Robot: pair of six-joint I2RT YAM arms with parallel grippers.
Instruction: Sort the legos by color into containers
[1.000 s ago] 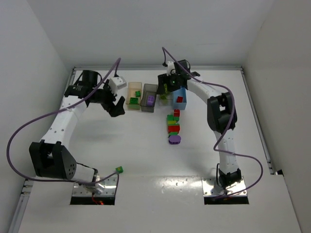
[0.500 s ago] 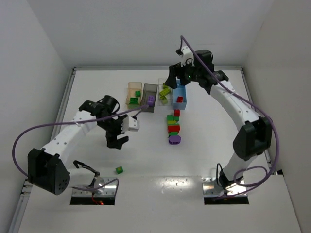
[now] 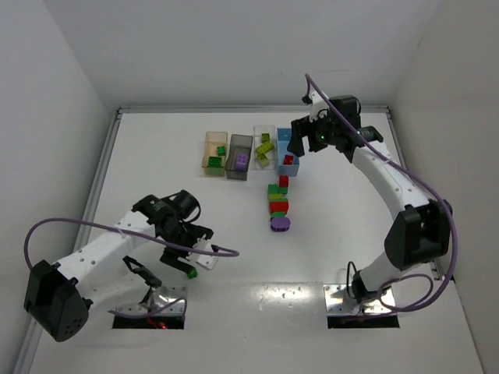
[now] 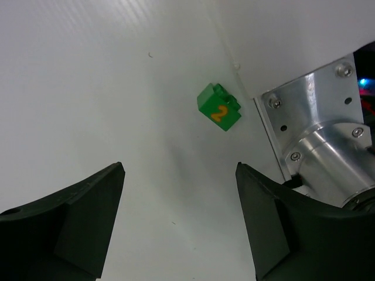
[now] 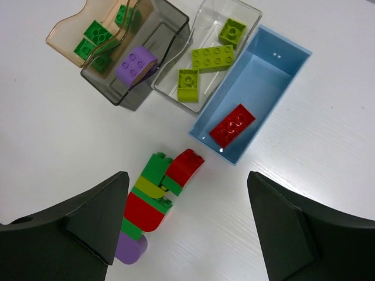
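Left hand (image 3: 189, 261) swung down to green brick (image 4: 219, 107), right hand (image 3: 299, 141) drawn rightward

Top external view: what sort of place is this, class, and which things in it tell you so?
Probably a robotics lab test cell: a white table boxed in by blank white walls, a left arm and right arm bolted at its edge, and bins holding lego bricks.

You'll see four bins in a row: tan-orange bin (image 5: 65, 30) with dark green bricks (image 5: 94, 30), smoky grey bin (image 5: 167, 26) with a purple brick (image 5: 136, 63), clear bin (image 5: 220, 23) with three lime bricks (image 5: 213, 57), light blue bin (image 5: 266, 76) with a red brick (image 5: 233, 124). A stuck-together cluster (image 5: 153, 202) lies near; a lone dark green brick (image 4: 219, 108) marked 2 sits well apart
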